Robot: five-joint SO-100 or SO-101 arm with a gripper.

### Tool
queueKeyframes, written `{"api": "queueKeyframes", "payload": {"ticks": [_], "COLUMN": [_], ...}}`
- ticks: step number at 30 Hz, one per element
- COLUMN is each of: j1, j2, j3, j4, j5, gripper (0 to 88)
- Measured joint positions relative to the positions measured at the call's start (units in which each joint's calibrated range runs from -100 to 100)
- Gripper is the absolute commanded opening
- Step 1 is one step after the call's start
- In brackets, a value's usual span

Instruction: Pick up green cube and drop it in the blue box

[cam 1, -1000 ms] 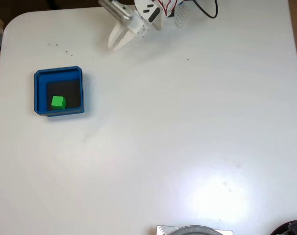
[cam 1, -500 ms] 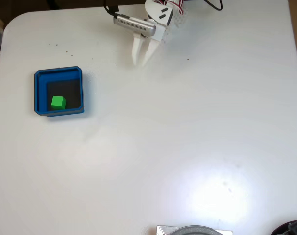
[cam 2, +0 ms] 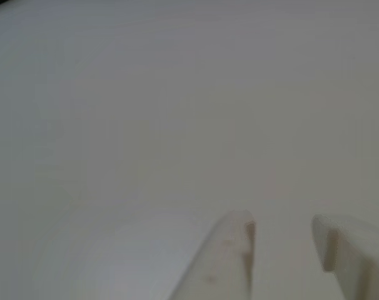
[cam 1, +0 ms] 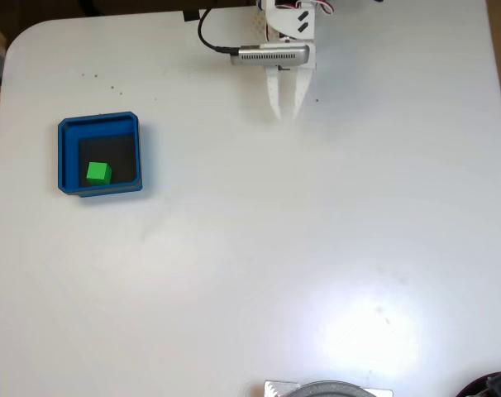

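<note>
The green cube lies inside the blue box at the left of the table in the fixed view, on the box's dark floor near its lower left corner. My white gripper hangs at the top middle of that view, far to the right of the box, pointing down the picture. Its fingers are slightly apart with nothing between them. In the other view the gripper enters from the bottom, with bare white table showing in the gap.
The white table has rounded corners and runs out at the left and top edges. A grey round object sits at the bottom edge. A black cable loops beside the arm.
The arm has swung to the right across the top of the table, away from the blue box. The cube and box have stayed in place.
</note>
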Motion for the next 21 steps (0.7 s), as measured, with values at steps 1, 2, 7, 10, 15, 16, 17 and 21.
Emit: {"api": "queueKeyframes", "payload": {"ticks": [1, 2, 7, 10, 15, 16, 17, 21], "j1": [-0.9, -1.6, -4.9, -6.3, -7.3, -7.3, -7.3, -7.3], "j2": [0.0, 0.0, 0.0, 0.0, 0.0, 0.0, 0.0, 0.0], "j3": [0.0, 0.0, 0.0, 0.0, 0.0, 0.0, 0.0, 0.0], "j4": [0.0, 0.0, 0.0, 0.0, 0.0, 0.0, 0.0, 0.0], "j5": [0.0, 0.0, 0.0, 0.0, 0.0, 0.0, 0.0, 0.0], "gripper": [2.4, 2.4, 2.4, 2.4, 2.5, 2.5, 2.5, 2.5]}}
